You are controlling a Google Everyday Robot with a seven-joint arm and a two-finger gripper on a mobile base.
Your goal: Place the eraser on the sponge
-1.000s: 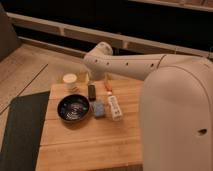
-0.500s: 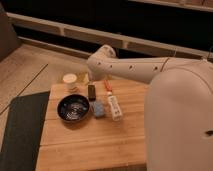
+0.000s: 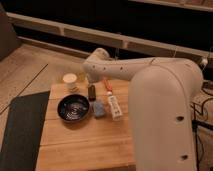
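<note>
The eraser [image 3: 92, 92], a small dark oblong block, lies on the wooden table [image 3: 85, 145] between the cup and the white tube. Just in front of it lies the sponge [image 3: 99, 108], a blue-grey pad, right of the black bowl. My pale arm reaches in from the right and bends down over the table's back edge. The gripper [image 3: 93, 78] hangs at its end, just behind and above the eraser, largely hidden by the arm. Eraser and sponge lie apart, a short gap between them.
A black bowl [image 3: 73, 108] sits left of the sponge. A pale cup [image 3: 70, 80] stands at the table's back left. A white tube [image 3: 114, 104] with an orange-red tip lies right of the sponge. A dark mat [image 3: 20, 125] covers the floor on the left.
The arm's bend has shifted slightly over the back of the table. Eraser, sponge, bowl and tube have stayed in place.
</note>
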